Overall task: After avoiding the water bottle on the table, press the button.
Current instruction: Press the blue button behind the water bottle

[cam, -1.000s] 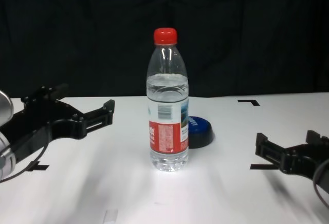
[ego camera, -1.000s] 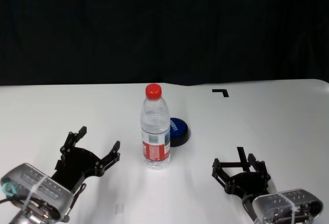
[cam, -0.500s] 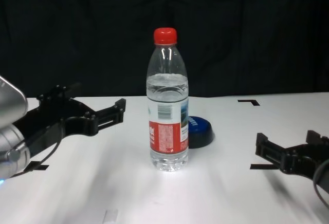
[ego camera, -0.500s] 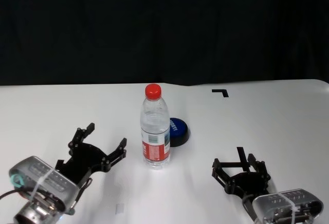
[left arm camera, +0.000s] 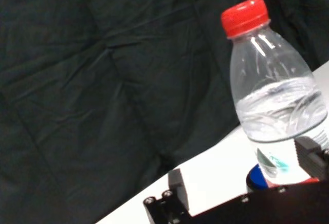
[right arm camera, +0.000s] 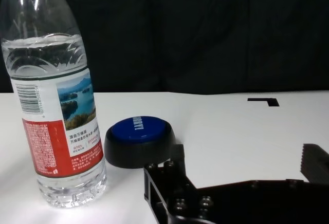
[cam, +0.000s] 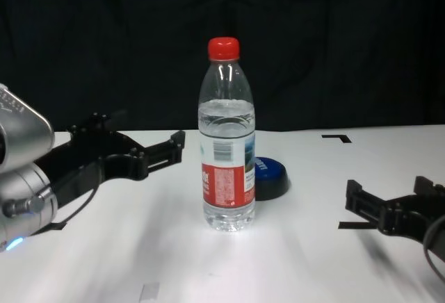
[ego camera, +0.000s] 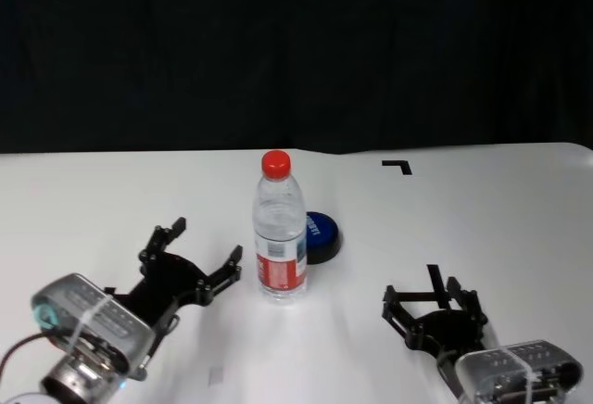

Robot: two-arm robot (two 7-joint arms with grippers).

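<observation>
Dark blue, the button (ego camera: 321,236) sits on the white counter (ego camera: 482,219), just behind and right of the water bottle (ego camera: 279,230). We see the left gripper (ego camera: 206,258), fingers spread wide and empty, now nearer the bottle than a second ago. The right gripper (ego camera: 432,308) rests parked, fingers open. We judge contact with the bottle a risk.

The tall clear plastic water bottle (cam: 227,136) is glossy, with a smooth red plastic cap (cam: 224,48) and a shiny printed label (cam: 227,179). The low dark blue plastic button (right arm camera: 139,141) has a smooth dome. The white table (ego camera: 482,219) looks matt. The black backdrop cloth (left arm camera: 92,75) is wrinkled.
</observation>
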